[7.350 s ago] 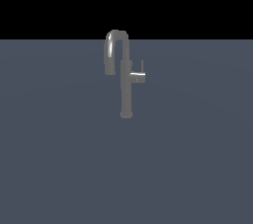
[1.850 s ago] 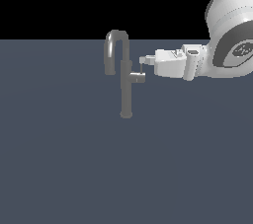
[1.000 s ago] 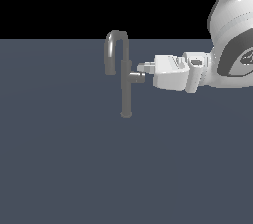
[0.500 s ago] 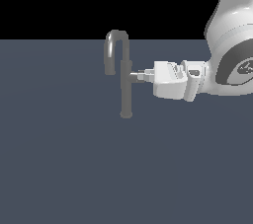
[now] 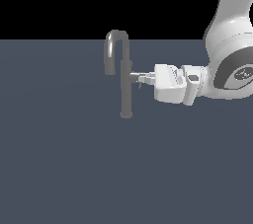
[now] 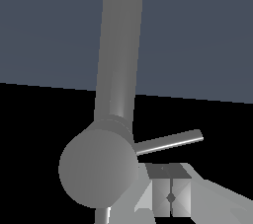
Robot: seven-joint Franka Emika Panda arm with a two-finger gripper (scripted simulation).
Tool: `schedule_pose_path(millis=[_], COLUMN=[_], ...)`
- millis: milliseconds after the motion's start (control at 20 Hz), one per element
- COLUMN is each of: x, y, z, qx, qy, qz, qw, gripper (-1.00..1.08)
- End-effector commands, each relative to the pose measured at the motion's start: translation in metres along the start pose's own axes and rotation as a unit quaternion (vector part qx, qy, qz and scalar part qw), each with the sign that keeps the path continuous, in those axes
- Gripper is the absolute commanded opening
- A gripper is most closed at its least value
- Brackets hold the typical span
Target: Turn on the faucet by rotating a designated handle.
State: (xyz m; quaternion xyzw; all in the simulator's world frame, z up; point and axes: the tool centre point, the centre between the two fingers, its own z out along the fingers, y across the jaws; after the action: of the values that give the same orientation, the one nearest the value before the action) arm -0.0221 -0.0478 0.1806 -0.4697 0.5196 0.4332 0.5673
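The faucet point(image 5: 126, 92) is a slim grey column with a gooseneck spout point(image 5: 115, 38) on top. It also fills the wrist view point(image 6: 118, 45). The handle point(image 5: 134, 76) is a short stub sticking out toward the exterior view's right. In the wrist view its round end point(image 6: 98, 169) is close up, with the thin pin lever point(image 6: 170, 141) pointing sideways. My gripper point(image 5: 144, 77) comes in level from the exterior view's right and its fingertips meet the stub's end. In the wrist view the gripper point(image 6: 170, 191) has its two fingers pressed together, right beside the stub and next to the lever.
The faucet stands on a flat dark blue-grey surface point(image 5: 74, 168). My white arm point(image 5: 227, 65) fills the upper part of the exterior view's right. Nothing else shows.
My gripper has dropped lower and stayed against the handle's end. The lever that stood upright at first no longer sticks up above the stub.
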Motion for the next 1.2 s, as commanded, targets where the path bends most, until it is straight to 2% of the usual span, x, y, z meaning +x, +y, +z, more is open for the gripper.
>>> schedule_pose_path(millis=[0,600,650,700,1150], x=[0.003,0.062,0.062,0.014,0.046], y=[0.001,-0.007,-0.007,-0.001,-0.020], z=[0.001,0.003,0.003,-0.005,0.000], qx=[0.001,0.005,0.005,-0.011,-0.002], qy=[0.001,0.010,0.010,-0.012,0.000], qz=[0.003,0.037,0.037,0.013,0.027], qw=[1.0000,0.9993,0.9993,0.9998,0.9996], gripper=[-1.00,-1.00,-1.00,-1.00,-1.00])
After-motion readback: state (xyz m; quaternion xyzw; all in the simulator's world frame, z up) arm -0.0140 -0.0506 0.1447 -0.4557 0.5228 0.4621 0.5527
